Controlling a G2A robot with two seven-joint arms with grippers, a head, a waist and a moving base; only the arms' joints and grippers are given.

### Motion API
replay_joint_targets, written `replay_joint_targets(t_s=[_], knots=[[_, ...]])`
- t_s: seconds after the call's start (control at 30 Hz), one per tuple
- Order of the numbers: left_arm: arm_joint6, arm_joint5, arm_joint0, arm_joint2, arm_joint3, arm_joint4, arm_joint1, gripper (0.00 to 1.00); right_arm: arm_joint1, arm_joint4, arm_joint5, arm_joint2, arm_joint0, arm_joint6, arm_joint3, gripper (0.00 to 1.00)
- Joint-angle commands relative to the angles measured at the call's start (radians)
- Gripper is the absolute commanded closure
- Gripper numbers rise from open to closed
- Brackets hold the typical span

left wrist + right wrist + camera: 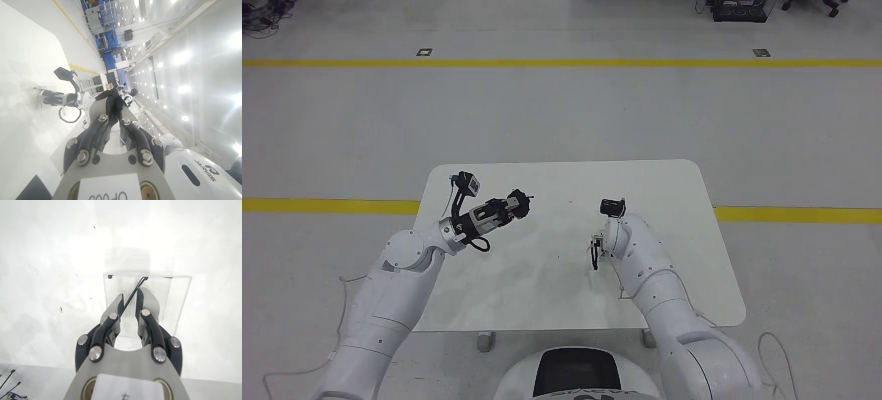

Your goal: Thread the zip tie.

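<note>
Zip tie [133,294]: black, slanting across the gap of the right hand [130,291], fingers apart, over a clear acrylic block [181,298] mid-tabletop [672,200], probably its threading fixture. Left hand [113,94]: closed, raised clear.

From above the arms, the top camera looks down on the white table [682,200]. The left wrist camera faces sideways past the left gripper [113,94], across that table, to the right gripper [38,95]. The right wrist camera looks down on the same table from close by.
</note>
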Motion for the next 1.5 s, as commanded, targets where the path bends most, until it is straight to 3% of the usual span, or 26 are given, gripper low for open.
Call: replay_joint_targets(t_s=[0.0, 0.13, 0.3, 0.7, 0.77, 0.8, 1.47], knots=[[0.000, 0.000, 0.000, 0.000, 0.000, 0.000, 0.000, 1.00, 0.001, 0.005, 0.001, -0.002, 0.004, -0.002, 0.006, 0.84], [0.000, 0.000, 0.000, 0.000, 0.000, 0.000, 0.000, 1.00, 0.004, 0.015, 0.008, -0.007, 0.013, -0.006, 0.022, 0.85], [0.000, 0.000, 0.000, 0.000, 0.000, 0.000, 0.000, 1.00, 0.006, 0.025, 0.016, -0.014, 0.021, -0.011, 0.034, 1.00], [0.000, 0.000, 0.000, 0.000, 0.000, 0.000, 0.000, 1.00, 0.015, 0.042, 0.026, -0.031, 0.018, -0.014, 0.022, 1.00], [0.000, 0.000, 0.000, 0.000, 0.000, 0.000, 0.000, 1.00, 0.017, 0.045, 0.026, -0.033, 0.019, -0.012, 0.022, 0.74], [0.000, 0.000, 0.000, 0.000, 0.000, 0.000, 0.000, 1.00, 0.017, 0.046, 0.026, -0.035, 0.020, -0.012, 0.023, 0.72], [0.000, 0.000, 0.000, 0.000, 0.000, 0.000, 0.000, 1.00, 0.016, 0.063, 0.026, -0.046, 0.070, -0.044, 0.123, 0.82]])
